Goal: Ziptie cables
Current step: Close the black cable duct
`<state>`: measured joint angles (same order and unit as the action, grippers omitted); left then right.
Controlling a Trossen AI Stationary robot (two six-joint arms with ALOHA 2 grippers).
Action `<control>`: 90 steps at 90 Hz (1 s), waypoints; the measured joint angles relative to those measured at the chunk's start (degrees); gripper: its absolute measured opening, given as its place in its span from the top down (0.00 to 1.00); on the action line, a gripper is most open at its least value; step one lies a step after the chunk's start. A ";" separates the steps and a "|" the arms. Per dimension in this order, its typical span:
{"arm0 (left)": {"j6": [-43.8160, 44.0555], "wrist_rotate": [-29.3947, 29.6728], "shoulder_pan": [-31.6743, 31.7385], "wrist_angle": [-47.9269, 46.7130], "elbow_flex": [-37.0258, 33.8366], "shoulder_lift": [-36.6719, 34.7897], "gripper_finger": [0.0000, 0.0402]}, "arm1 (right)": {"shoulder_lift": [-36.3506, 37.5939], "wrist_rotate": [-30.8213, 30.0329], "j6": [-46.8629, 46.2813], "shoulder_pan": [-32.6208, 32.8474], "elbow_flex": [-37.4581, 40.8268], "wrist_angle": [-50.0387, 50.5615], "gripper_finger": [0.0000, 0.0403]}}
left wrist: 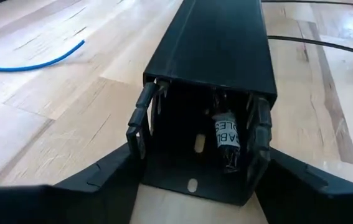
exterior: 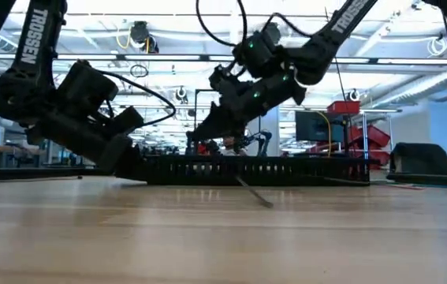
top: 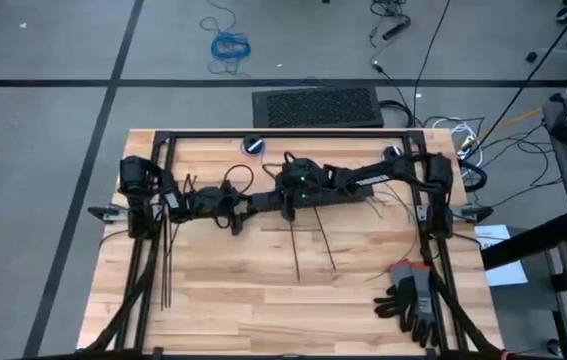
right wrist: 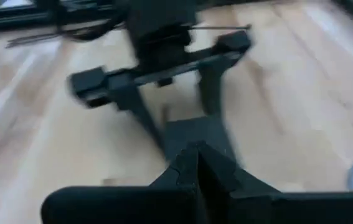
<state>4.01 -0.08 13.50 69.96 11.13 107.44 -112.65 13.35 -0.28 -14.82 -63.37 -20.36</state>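
we see the left gripper [left wrist: 198, 149] clamped on the black slotted bar's [left wrist: 220, 43] end; the right gripper [right wrist: 195, 163], pressed together, hovers above that bar.

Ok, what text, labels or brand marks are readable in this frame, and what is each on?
"TROSSEN": white letters down the arm link at the low view's upper left.
"ABL", cut off at both ends: white tag inside the black duct's open end, left wrist view.
More lettering on the arm link at upper right: too small to read.
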 joint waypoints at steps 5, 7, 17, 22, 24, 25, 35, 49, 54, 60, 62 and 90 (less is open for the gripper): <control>-0.01 0.01 -0.02 -0.05 0.00 0.00 0.33 | -0.98 0.38 -0.60 -0.60 -0.07 -1.38 1.00; 0.00 0.00 -0.02 -0.10 0.00 0.00 0.34 | -1.26 0.84 -0.89 -0.72 -0.05 -1.28 1.00; 0.19 0.01 0.00 -0.12 0.04 0.00 0.36 | -2.98 3.33 -3.31 -0.87 0.02 -2.24 1.00; 0.28 0.03 0.02 -0.10 0.11 0.00 0.37 | -4.17 3.58 -3.47 -0.67 -0.30 -3.39 1.00; 0.30 0.02 0.02 -0.13 0.15 0.00 0.38 | -4.60 3.54 -3.63 -0.69 -0.55 -3.39 1.00; 0.23 0.02 0.02 -0.18 0.18 0.00 0.38 | -4.79 3.55 -3.66 -0.68 -0.58 -3.37 1.00; 0.13 0.04 0.00 -0.21 0.24 0.00 0.38 | -7.92 4.59 -3.82 -0.52 -3.16 -4.36 1.00; -0.02 0.03 -0.02 -0.50 0.24 0.00 0.38 | -12.71 8.62 -4.98 -0.49 -8.19 -4.48 1.00; 0.00 0.02 0.00 -0.69 0.24 0.00 0.38 | -13.51 9.06 -5.02 -0.31 -9.20 -4.26 1.00; 0.13 0.00 -0.02 -1.12 0.31 0.00 0.38 | -13.52 9.26 -5.01 -0.34 -9.55 -3.45 1.00; 0.14 0.00 -0.02 -1.10 0.22 -0.02 0.38 | -13.37 9.25 -4.93 -0.34 -9.53 -3.14 1.00; 1.15 -0.10 -0.02 -2.78 0.22 -0.04 0.38 | -10.74 8.84 -2.71 -0.63 -9.50 4.92 1.00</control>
<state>5.16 -0.18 13.47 67.18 11.35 107.39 -123.39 22.19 -2.99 -15.44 -72.88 -15.44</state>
